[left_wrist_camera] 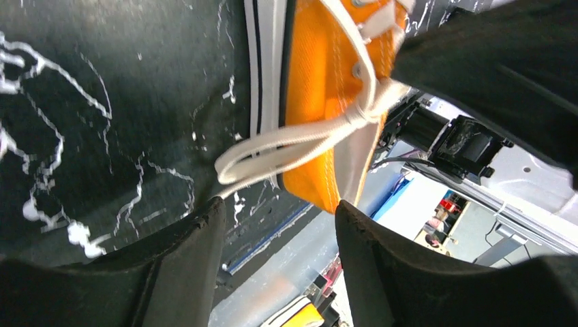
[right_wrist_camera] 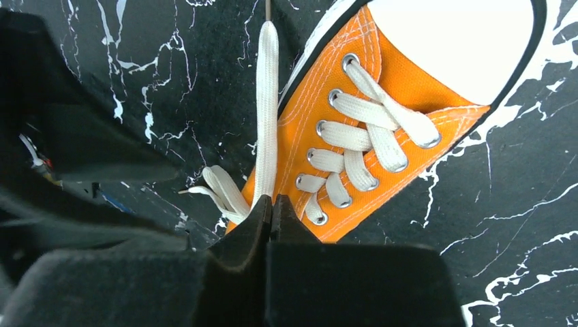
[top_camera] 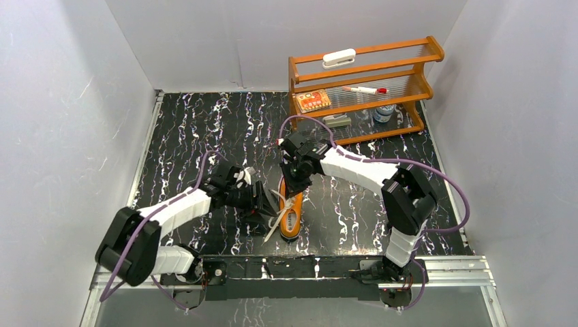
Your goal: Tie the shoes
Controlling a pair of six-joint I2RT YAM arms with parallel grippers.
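Right wrist, right gripper [right_wrist_camera: 271, 208] clamping white lace [right_wrist_camera: 266, 102], orange sneaker [right_wrist_camera: 409, 88] beside

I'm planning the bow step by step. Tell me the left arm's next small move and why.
Probably ease the left jaws forward around the lace loop and close. They stand open just short of it beside the orange sneaker, while the right jaws are shut, seemingly pinching the other lace strand.

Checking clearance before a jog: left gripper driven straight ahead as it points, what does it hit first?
Likely the white lace loop lying beside the sneaker, then its orange side wall. The left gripper is open; depth is hard to judge.
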